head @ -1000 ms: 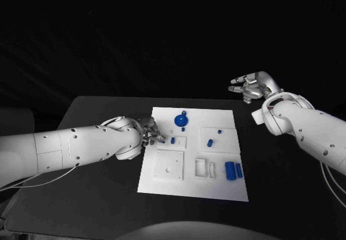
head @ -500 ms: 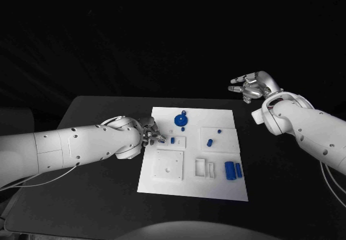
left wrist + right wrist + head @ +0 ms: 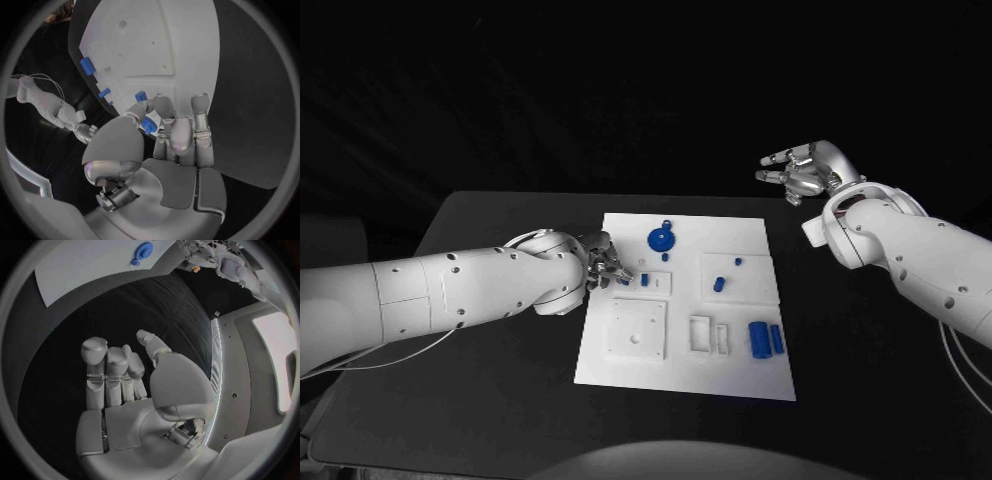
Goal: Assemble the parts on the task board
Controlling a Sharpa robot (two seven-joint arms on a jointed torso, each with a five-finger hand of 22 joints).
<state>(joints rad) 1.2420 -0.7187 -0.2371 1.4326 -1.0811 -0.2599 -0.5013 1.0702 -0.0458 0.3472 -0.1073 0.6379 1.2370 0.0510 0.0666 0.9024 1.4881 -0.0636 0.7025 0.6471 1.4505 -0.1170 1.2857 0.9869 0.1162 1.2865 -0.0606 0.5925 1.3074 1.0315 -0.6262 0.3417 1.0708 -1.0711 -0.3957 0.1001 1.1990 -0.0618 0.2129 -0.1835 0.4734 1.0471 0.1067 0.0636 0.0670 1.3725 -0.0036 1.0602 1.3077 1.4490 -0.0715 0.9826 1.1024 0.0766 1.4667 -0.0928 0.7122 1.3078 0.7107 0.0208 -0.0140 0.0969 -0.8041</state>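
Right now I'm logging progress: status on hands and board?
Left hand pinching small blue part at white task board edge. Right hand open, raised clear. Nothing obstructing.

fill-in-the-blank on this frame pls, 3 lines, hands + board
1. The left hand is at the board's ____ edge.
2. The right hand holds ____, raised off the board.
3. The round blue part lies near the board's ____ end.

Missing words: left; nothing; far

I see the black table [image 3: 488, 400] in front of me, and the white task board [image 3: 675, 375] lies flat on its middle.
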